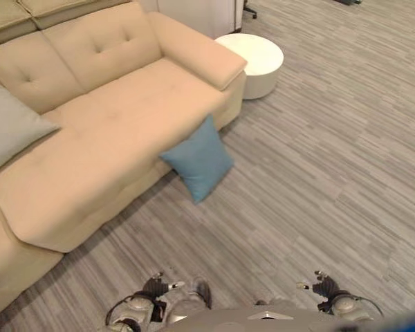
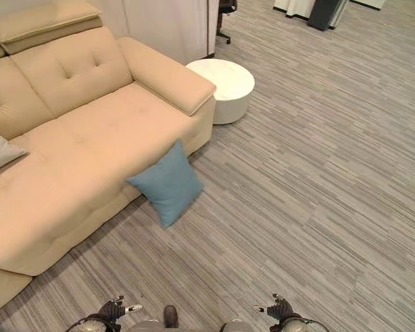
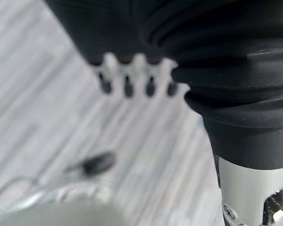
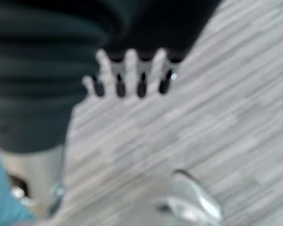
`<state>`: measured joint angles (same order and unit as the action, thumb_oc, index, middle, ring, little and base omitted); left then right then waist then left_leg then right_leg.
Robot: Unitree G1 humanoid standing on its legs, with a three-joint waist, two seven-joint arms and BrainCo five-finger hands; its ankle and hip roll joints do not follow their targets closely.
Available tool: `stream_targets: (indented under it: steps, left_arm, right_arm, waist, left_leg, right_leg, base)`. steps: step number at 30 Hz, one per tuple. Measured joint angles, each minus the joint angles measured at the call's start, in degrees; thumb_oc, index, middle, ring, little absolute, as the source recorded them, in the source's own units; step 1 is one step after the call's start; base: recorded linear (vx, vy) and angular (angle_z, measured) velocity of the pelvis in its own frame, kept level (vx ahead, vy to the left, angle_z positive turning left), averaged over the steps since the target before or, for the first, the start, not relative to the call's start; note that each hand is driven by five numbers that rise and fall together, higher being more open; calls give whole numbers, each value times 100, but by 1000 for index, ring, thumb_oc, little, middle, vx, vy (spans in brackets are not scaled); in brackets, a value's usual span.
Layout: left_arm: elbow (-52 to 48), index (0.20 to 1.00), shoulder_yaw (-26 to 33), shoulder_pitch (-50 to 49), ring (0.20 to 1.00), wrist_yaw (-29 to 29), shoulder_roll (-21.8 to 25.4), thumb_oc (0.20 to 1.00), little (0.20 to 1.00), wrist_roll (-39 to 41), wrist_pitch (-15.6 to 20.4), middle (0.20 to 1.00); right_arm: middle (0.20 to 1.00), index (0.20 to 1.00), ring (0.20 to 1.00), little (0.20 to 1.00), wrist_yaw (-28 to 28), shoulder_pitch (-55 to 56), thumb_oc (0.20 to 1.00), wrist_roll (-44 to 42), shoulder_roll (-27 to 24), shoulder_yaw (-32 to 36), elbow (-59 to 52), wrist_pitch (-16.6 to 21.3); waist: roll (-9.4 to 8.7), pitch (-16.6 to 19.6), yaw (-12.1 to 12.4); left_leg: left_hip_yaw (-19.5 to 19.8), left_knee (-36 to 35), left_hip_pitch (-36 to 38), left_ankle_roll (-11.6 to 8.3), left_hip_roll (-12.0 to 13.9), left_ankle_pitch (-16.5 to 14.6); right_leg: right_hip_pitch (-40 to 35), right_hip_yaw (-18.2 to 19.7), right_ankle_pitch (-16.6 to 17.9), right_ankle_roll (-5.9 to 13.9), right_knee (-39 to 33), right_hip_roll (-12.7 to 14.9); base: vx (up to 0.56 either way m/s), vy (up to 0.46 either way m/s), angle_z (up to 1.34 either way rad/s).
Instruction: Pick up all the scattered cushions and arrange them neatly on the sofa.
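Currently a blue cushion (image 1: 198, 161) stands tilted on the striped floor (image 1: 318, 173), leaning against the front of the beige sofa (image 1: 111, 131). Grey cushion (image 1: 10, 128) already lies on the sofa seat at its left end. Round white side table (image 1: 256, 59) just beside the sofa's armrest. Left hand (image 1: 155, 286) and right hand (image 1: 321, 285) hang low, well apart from the blue cushion, fingers straight, both empty.
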<state>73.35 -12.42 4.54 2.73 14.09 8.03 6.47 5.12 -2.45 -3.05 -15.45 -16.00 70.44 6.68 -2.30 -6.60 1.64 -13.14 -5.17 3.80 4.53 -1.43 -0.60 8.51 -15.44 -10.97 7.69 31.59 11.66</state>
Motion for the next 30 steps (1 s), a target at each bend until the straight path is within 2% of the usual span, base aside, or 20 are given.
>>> stream_targets:
  steps: [1, 2, 4, 6, 7, 9, 10, 11, 12, 13, 15, 16, 17, 18, 19, 22, 24, 25, 27, 30]
  left_arm:
    - [1, 1000, -1, 88, 1000, 2, 39, 1000, 1000, -6, 1, 1000]
    - [1, 1000, 0, 113, 1000, 5, 59, 1000, 1000, -5, 3, 1000]
    - [11, 1000, -4, 77, 1000, 3, 76, 1000, 1000, -6, 3, 1000]
    - [54, 1000, -11, 89, 1000, 5, 5, 1000, 1000, -20, 2, 1000]
    - [53, 1000, -13, 76, 1000, -11, -28, 1000, 1000, -26, 3, 1000]
    - [54, 1000, 18, -32, 1000, -23, -22, 1000, 1000, -28, 5, 1000]
    - [54, 1000, 38, -94, 1000, -24, -27, 1000, 1000, -28, 8, 1000]
    - [48, 1000, 26, -121, 1000, -26, -58, 1000, 1000, -29, 12, 1000]
    - [50, 1000, 20, -145, 1000, -28, -88, 1000, 1000, -29, 24, 1000]
    - [134, 1000, 38, -124, 1000, -25, -106, 1000, 1000, -28, 26, 1000]
    - [245, 1000, 54, -33, 1000, -22, -157, 1000, 1000, -27, 22, 1000]
    - [266, 1000, 91, -29, 1000, -23, -194, 1000, 1000, -24, 23, 1000]
    - [241, 1000, 167, 8, 1000, -8, -134, 1000, 1000, 37, 33, 1000]
    - [205, 1000, 168, 3, 1000, -8, -99, 1000, 1000, 49, 43, 1000]
    - [153, 1000, 159, 77, 1000, -5, -67, 1000, 1000, 80, 41, 1000]
    - [4, 1000, 143, 34, 1000, 9, -16, 1000, 1000, 160, 42, 1000]
    - [3, 1000, 145, 61, 1000, 12, 5, 1000, 1000, 160, 42, 1000]
    - [9, 1000, 158, 39, 1000, 12, 8, 1000, 1000, 157, 39, 1000]
    - [26, 1000, 166, -122, 1000, 12, 32, 1000, 1000, 160, 4, 1000]
    - [63, 1000, 182, -175, 1000, 12, 35, 1000, 1000, 154, 2, 1000]
  right_arm:
    - [1000, 1000, 1000, 1000, -19, -18, 1000, 0, 27, -19, -98, -1]
    - [1000, 1000, 1000, 1000, -27, -29, 1000, 0, 48, -24, -106, -2]
    - [1000, 1000, 1000, 1000, -28, -166, 1000, 0, 121, -28, -101, 1]
    - [1000, 1000, 1000, 1000, -33, -221, 1000, 1, 155, -60, -153, -3]
    - [1000, 1000, 1000, 1000, -34, -222, 1000, 2, 157, -70, -209, -2]
    - [1000, 1000, 1000, 1000, -33, -211, 1000, 2, 156, -65, -203, -6]
    - [1000, 1000, 1000, 1000, -29, -190, 1000, 2, 149, -62, -191, -8]
    - [1000, 1000, 1000, 1000, -30, -142, 1000, 3, 117, -59, -193, -6]
    - [1000, 1000, 1000, 1000, -31, -143, 1000, 3, 82, -43, -194, -5]
    - [1000, 1000, 1000, 1000, -34, -205, 1000, 3, 79, -21, -197, -12]
    - [1000, 1000, 1000, 1000, -35, -211, 1000, 2, 77, -15, -221, -6]
    - [1000, 1000, 1000, 1000, -37, -195, 1000, 2, 79, -14, -255, 0]
    - [1000, 1000, 1000, 1000, -37, -179, 1000, -3, 89, -77, -261, 6]
    - [1000, 1000, 1000, 1000, -32, -192, 1000, -5, 84, -125, -241, 5]
    - [1000, 1000, 1000, 1000, -23, -203, 1000, -13, 86, -147, -177, 10]
    - [1000, 1000, 1000, 1000, -29, -204, 1000, -14, 100, -218, -41, -3]
    - [1000, 1000, 1000, 1000, -31, -213, 1000, -12, 106, -261, 41, -4]
    - [1000, 1000, 1000, 1000, -28, -209, 1000, -11, 99, -261, 68, -2]
    - [1000, 1000, 1000, 1000, -29, -110, 1000, -11, 121, -263, 96, 2]
    - [1000, 1000, 1000, 1000, -20, -26, 1000, -6, 89, -249, 147, -7]
  waist:
    - [-26, -16, -95]
    - [-67, -26, -84]
    - [-97, -63, -93]
    - [-70, -107, -119]
    - [-118, -130, -160]
    - [-170, -103, -217]
    - [-178, -98, -264]
    - [-63, -61, -259]
    - [43, -21, -213]
    - [91, -52, -212]
    - [35, -18, -223]
    - [-46, -20, -228]
    - [-205, -25, -108]
    - [-259, -13, -30]
    - [-315, -7, -12]
    - [-357, -41, -55]
    - [-353, -63, -47]
    - [-314, -107, -45]
    - [-340, -122, -24]
    - [-343, -23, -61]
  left_leg:
    - [113, -1, 22, -4, -51, -39]
    - [119, 0, 76, -6, -61, -59]
    - [126, 1, 212, -107, -60, -135]
    - [279, 7, 297, -192, -15, -301]
    - [331, 4, 390, -244, -13, -339]
    - [468, 4, 554, -346, 4, -482]
    - [585, 21, 760, -459, 87, -584]
    - [639, 103, 822, -544, 221, -642]
    - [642, 218, 823, -565, 375, -631]
    - [771, 516, 685, -598, 465, -627]
    - [854, 1142, 484, -776, 510, -520]
    - [800, 1895, 184, -978, 545, -482]
    - [654, 3396, -562, -1352, 709, -264]
    - [574, 3974, -921, -1407, 826, -235]
    - [459, 3933, -1134, -1334, 836, -349]
    - [-27, 2504, -1463, -1216, 832, -247]
    - [-281, 1290, -1492, -1127, 753, 35]
    - [-402, 828, -1518, -1147, 771, 321]
    - [-486, 676, -1520, -1118, 804, 635]
    - [-462, 814, -1352, -1022, 691, 681]
  right_leg:
    - [258, 446, -46, 53, -128, -220]
    - [424, 595, -8, -14, -408, -350]
    - [542, 475, 272, -181, -1078, -433]
    - [693, 564, 729, -27, -1984, -477]
    - [703, 553, 1132, -32, -2559, -423]
    - [605, 507, 1575, -40, -2939, -361]
    - [415, 477, 1892, -136, -2918, -406]
    - [255, 411, 1932, -442, -2971, -557]
    - [150, 358, 1885, -522, -3056, -677]
    - [-79, 251, 1873, -541, -3276, -725]
    - [-452, 81, 1868, -545, -3651, -736]
    - [-607, -46, 1770, -662, -3687, -716]
    - [-784, -132, 1587, -952, -3689, -761]
    - [-833, -163, 1502, -1104, -3693, -809]
    - [-860, -273, 1435, -1073, -3714, -811]
    - [-1006, -471, 1166, -1046, -3722, -935]
    - [-1084, -572, 1065, -1018, -3720, -1033]
    - [-1176, -607, 982, -1023, -3720, -1161]
    - [-1366, -630, 871, -1105, -3719, -1313]
    - [-1575, -566, 707, -1012, -3683, -1324]
  base:
    - [171, -15, 69]
    - [241, -73, 43]
    - [281, -103, 11]
    - [229, -91, 19]
    - [284, -132, 33]
    - [199, -106, 39]
    - [206, -150, 47]
    - [269, -215, 34]
    - [269, -246, 34]
    - [169, -196, 36]
    - [144, -234, 48]
    - [194, -299, 48]
    - [144, -209, 39]
    - [100, -111, 29]
    - [136, -42, 31]
    - [228, -27, 38]
    - [200, 19, 19]
    - [148, 24, 2]
    - [180, 61, -19]
    - [208, 122, -7]
